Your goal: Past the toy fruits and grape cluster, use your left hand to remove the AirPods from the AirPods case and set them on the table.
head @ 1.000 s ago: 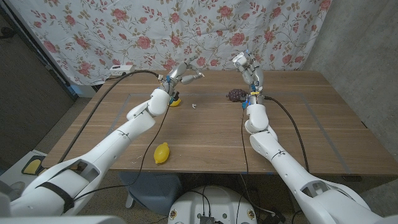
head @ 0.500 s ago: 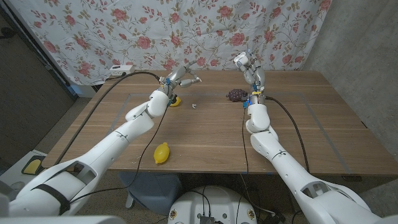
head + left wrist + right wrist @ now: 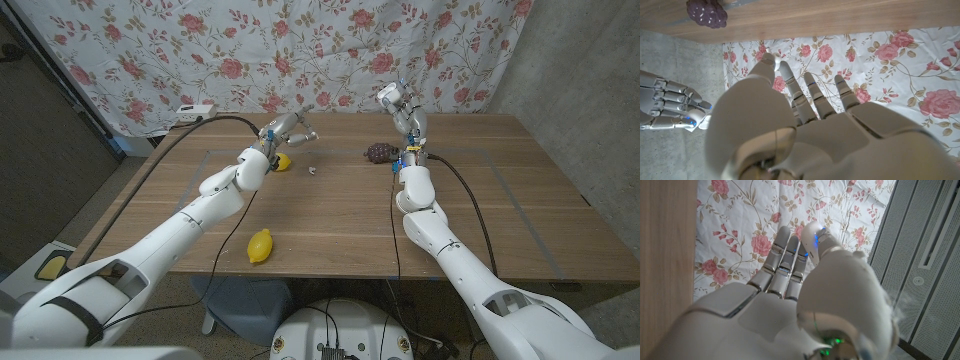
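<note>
A small white object point(image 3: 312, 170) lies on the wooden table point(image 3: 330, 215), left of the purple grape cluster point(image 3: 379, 152); it is too small to tell case from AirPods. My left hand point(image 3: 291, 129) hovers above the table's far part, behind and left of the white object, fingers apart and holding nothing. In the left wrist view the left hand point(image 3: 805, 125) reaches toward the floral cloth, with the grape cluster point(image 3: 707, 12) on the table. My right hand point(image 3: 398, 103) is raised behind the grapes, fingers straight and empty; it is also seen as the right hand point(image 3: 790, 285).
A yellow toy fruit point(image 3: 282, 160) sits beside my left wrist. A toy lemon point(image 3: 260, 245) lies near the front edge. A floral cloth point(image 3: 300, 50) hangs behind the table. A white power strip point(image 3: 195, 111) sits at the far left corner.
My left hand has drawn back a little to the left and lowered slightly. The white object, the fruits and the right hand have stayed in place.
</note>
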Robot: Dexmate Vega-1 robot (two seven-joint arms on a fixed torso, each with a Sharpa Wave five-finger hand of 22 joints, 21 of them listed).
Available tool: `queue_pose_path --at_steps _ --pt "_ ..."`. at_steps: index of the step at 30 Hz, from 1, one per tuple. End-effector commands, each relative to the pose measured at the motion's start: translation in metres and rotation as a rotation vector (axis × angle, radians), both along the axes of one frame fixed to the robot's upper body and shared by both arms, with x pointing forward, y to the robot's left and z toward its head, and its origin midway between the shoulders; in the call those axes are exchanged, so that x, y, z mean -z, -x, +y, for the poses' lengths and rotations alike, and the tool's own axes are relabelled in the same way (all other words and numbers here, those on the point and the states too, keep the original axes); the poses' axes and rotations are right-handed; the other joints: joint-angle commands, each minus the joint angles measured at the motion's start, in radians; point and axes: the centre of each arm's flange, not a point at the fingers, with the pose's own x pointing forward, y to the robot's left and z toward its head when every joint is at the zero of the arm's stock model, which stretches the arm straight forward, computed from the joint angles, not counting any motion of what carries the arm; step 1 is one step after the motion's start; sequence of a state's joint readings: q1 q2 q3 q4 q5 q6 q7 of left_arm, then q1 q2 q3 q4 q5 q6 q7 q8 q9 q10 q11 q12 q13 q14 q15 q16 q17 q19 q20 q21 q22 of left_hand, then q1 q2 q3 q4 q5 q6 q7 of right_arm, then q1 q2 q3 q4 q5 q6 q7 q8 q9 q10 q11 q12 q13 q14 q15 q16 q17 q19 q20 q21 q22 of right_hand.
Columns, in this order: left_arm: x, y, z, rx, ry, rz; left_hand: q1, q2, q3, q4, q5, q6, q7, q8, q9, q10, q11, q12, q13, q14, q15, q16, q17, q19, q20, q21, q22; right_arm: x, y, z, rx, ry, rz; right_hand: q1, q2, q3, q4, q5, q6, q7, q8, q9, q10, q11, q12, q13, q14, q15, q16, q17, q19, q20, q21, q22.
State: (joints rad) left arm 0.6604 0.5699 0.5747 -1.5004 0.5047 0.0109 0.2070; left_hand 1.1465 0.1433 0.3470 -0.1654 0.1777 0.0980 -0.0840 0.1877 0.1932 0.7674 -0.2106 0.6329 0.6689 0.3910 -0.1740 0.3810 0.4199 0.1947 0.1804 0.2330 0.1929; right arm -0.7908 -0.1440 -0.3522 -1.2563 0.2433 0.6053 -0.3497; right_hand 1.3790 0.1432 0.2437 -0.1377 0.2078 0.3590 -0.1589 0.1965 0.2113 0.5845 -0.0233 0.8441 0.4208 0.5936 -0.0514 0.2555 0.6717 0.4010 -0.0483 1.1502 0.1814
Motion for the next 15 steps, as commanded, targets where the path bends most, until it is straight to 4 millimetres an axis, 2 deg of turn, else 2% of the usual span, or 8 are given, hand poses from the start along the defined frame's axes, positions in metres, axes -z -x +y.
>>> queue_pose_path --at_steps 1,7,15 --pt "0.008 -0.009 0.007 -0.068 -0.087 0.014 0.005 0.004 -0.001 0.005 0.007 -0.004 -0.001 -0.001 0.001 0.002 -0.009 0.011 0.005 0.010 -0.011 -0.003 0.001 0.002 0.002 0.004 0.005 -0.001 -0.001 -0.001 -0.005 -0.013 0.000 0.020 0.026 0.002 -0.003 0.004 0.005 0.003 0.003 0.002 0.093 -0.094 0.074 0.011 0.000 -0.186 0.000 0.003 -0.004 -0.168 0.007 0.002" --pt "0.018 -0.019 0.012 -0.092 -0.082 0.062 0.006 0.004 -0.002 0.005 0.008 -0.009 -0.002 -0.002 0.001 0.000 -0.009 0.011 0.004 0.014 -0.017 -0.003 0.001 0.002 0.002 0.004 0.004 -0.001 -0.001 -0.001 -0.007 -0.017 -0.001 0.019 0.026 0.002 -0.003 0.005 0.005 0.003 0.003 0.002 0.093 -0.095 0.075 0.011 -0.001 -0.186 0.000 0.002 -0.004 -0.168 0.008 0.002" --pt "0.021 -0.024 0.014 -0.140 -0.176 0.064 0.007 0.004 -0.001 0.005 0.008 -0.019 -0.002 -0.005 0.001 0.000 -0.009 0.011 0.001 0.017 -0.017 -0.006 -0.001 0.005 0.001 0.005 0.004 -0.001 -0.001 0.000 -0.007 -0.019 -0.001 0.019 0.026 0.002 -0.003 0.005 0.010 0.009 0.005 0.002 0.094 -0.094 0.075 0.009 0.000 -0.185 0.000 0.002 -0.005 -0.168 0.011 0.002"
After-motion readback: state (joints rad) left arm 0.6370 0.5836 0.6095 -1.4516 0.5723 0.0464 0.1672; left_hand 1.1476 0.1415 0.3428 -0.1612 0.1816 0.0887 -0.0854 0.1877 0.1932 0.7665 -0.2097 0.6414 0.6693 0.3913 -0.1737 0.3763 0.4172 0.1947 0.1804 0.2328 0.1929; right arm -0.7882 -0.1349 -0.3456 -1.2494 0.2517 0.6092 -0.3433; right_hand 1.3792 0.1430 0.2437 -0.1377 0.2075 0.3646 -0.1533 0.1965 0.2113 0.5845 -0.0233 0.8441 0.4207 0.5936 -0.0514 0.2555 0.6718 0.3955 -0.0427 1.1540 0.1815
